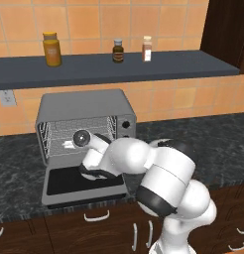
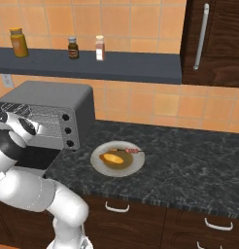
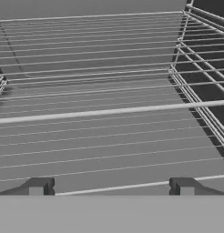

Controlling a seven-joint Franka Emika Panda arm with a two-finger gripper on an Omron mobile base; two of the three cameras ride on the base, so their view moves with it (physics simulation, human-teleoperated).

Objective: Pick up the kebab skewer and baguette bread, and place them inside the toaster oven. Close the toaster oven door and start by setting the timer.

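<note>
Orange wall tile backs a dark speckled bench [image 2: 189, 155] with dark wooden drawers below, a grey shelf [image 2: 131, 65] above carrying three jars, and a dark cabinet at the right end. Toward the left end of the bench stands the toaster oven [image 1: 84, 111], its door [image 1: 84, 184] dropped flat over the front edge, wire racks bare inside. To the right of the oven, about midway between the wall and the front edge, a white plate [image 2: 103, 167] carries both foods: the baguette bread [image 2: 113, 158] lies in the middle and the kebab skewer [image 2: 127, 151] along the plate's far side, just beside the loaf; whether they touch is too small to tell.

The gripper [image 3: 111, 186] is at the oven mouth, looking along a rack, its jaws spread wide with nothing between them. Both foods remain to be fetched.

The skewer looks light and stiff but thin, with little to pinch; closing across one of the chunks near the middle should keep it level, whereas a grip on the bare stick might let it swing or slip. The loaf looks light and firm, with a crust that would probably dent under hard pressure; taking it across its short width at mid-length seems safest. The plate's smooth face may let either slide when nudged.
</note>
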